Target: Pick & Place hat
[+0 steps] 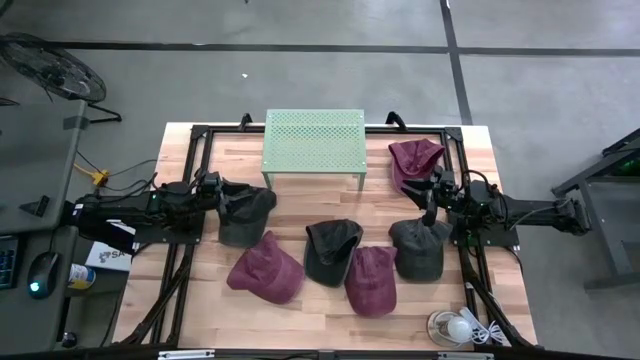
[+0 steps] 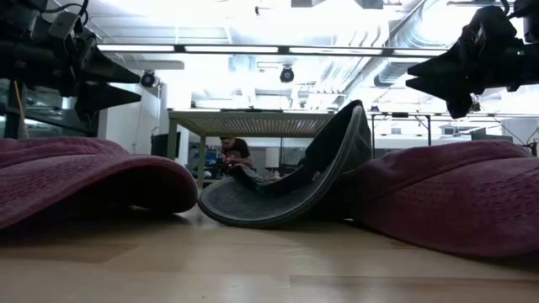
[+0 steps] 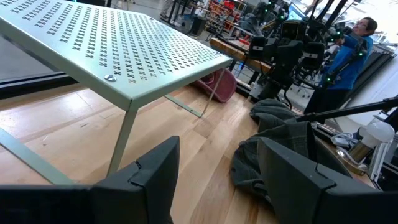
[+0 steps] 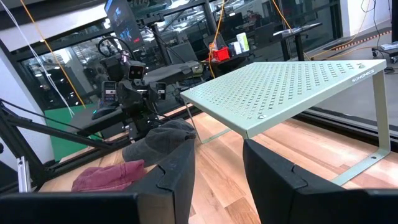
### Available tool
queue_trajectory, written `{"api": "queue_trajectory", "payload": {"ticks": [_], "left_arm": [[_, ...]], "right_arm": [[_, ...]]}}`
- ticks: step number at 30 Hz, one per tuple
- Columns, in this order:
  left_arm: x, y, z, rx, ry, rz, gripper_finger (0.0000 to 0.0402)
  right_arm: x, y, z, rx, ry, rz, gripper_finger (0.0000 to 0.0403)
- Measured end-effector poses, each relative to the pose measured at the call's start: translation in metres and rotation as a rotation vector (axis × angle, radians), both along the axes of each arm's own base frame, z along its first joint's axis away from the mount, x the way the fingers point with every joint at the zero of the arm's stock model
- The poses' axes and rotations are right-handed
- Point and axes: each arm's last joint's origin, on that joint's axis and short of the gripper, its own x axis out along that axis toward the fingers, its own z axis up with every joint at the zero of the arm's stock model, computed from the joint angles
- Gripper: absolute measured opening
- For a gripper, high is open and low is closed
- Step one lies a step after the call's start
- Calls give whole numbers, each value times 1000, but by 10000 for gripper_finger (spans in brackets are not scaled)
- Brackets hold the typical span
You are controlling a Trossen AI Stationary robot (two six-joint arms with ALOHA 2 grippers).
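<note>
Several hats lie on the wooden table: a dark grey one (image 1: 246,212) at the left, a maroon one (image 1: 265,270), a black one (image 1: 332,250) resting tipped up on its brim (image 2: 295,189), a maroon one (image 1: 371,281), a grey one (image 1: 420,248) and a maroon one (image 1: 413,160) at the far right. My left gripper (image 1: 214,190) (image 3: 217,155) hovers open beside the dark grey hat. My right gripper (image 1: 436,192) (image 4: 217,152) hovers open between the grey hat and the far maroon hat. Both point level, above the table, with nothing between their fingers.
A pale green perforated rack (image 1: 312,140) stands on thin legs at the table's far middle. A light bulb on a round dish (image 1: 455,327) sits at the near right corner. Black frame rails (image 1: 470,270) run along the table's sides. A person (image 3: 357,43) stands beyond the table.
</note>
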Motion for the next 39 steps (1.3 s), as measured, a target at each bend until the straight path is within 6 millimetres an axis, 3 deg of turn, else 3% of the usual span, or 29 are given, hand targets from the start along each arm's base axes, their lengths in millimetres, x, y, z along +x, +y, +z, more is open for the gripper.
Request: {"api": "queue_trajectory", "payload": {"ticks": [27,39], "left_arm": [[0,0,0,0,0,0,213],[0,0,0,0,0,0,213]], "right_arm": [[0,1,0,58,-20,26,128],[0,1,0,-9,6,41,128]]}}
